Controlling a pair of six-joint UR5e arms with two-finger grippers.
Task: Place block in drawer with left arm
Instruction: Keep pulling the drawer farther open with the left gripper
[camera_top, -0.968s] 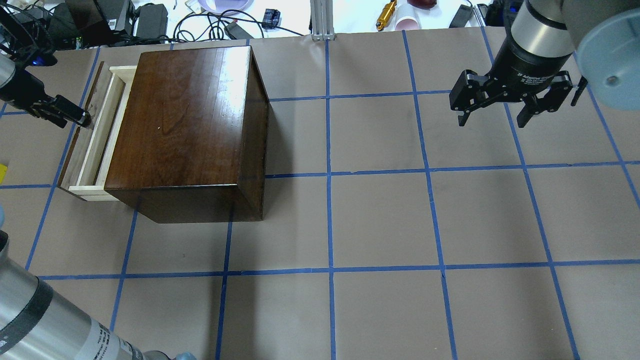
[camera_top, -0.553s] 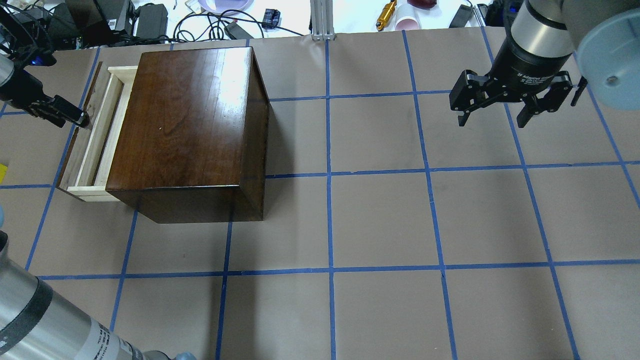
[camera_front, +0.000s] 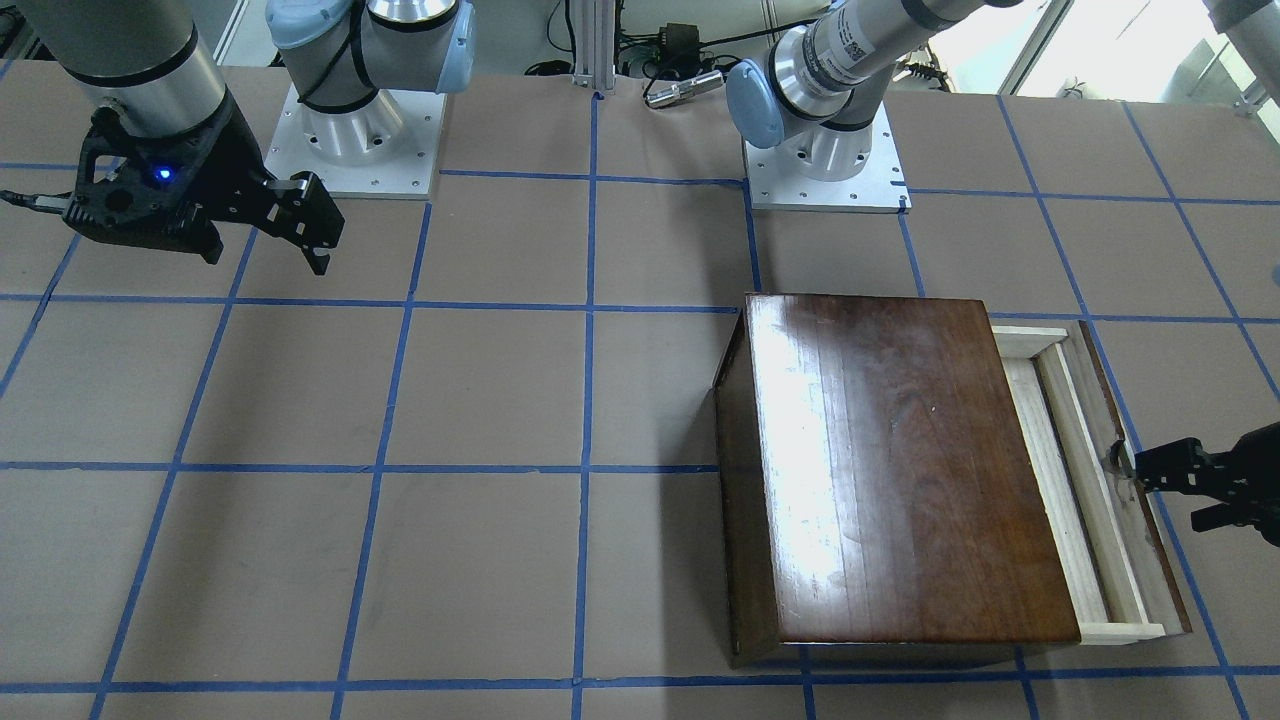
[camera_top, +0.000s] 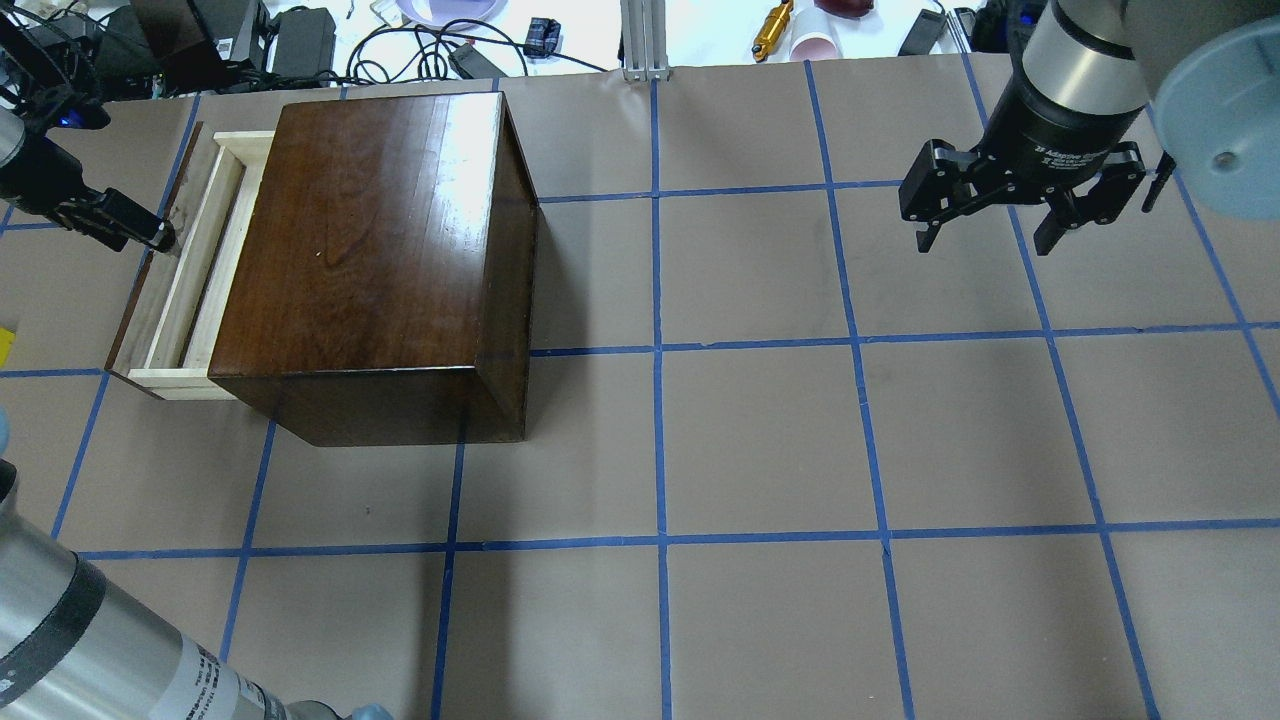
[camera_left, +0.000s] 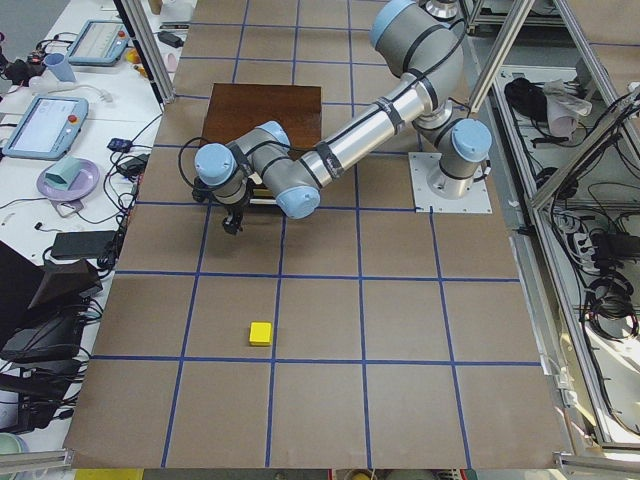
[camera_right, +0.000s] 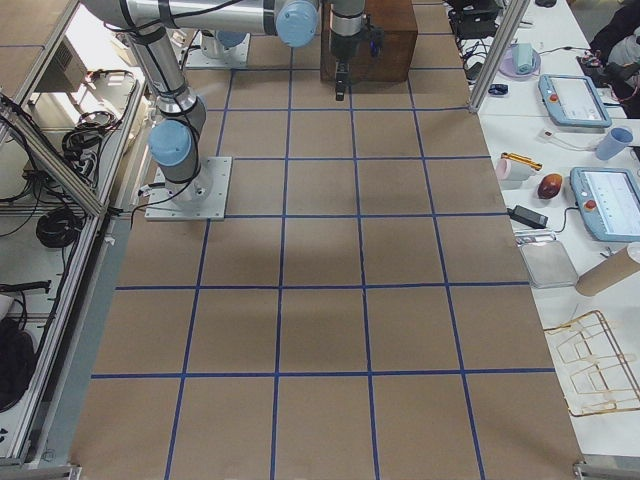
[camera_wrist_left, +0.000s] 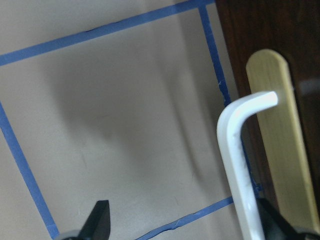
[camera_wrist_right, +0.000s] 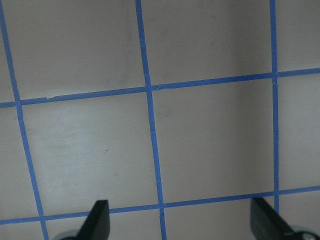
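The drawer (camera_top: 185, 290) of pale wood stands partly pulled out of the dark-brown box (camera_top: 370, 230), on its left side; it also shows in the front-facing view (camera_front: 1090, 500). My left gripper (camera_front: 1172, 495) is open, with one finger at the metal handle (camera_front: 1118, 458) on the drawer's dark front panel. In the left wrist view the pale bent handle (camera_wrist_left: 240, 150) lies by the right finger (camera_wrist_left: 272, 222). The yellow block (camera_left: 261, 333) lies on the table, apart from the box, and just shows at the overhead view's left edge (camera_top: 5, 345). My right gripper (camera_top: 985, 240) is open and empty, far right.
Blue tape lines grid the brown table (camera_top: 760, 440). Cables, chargers and small items (camera_top: 420, 45) crowd the far edge behind the box. The two arm bases (camera_front: 355, 150) stand at the robot's side. Tablets and dishes (camera_left: 50, 115) lie beside the table.
The drawer has slid a little further out of the box, toward the left, with my left gripper moving left along with it. The right arm has not moved.
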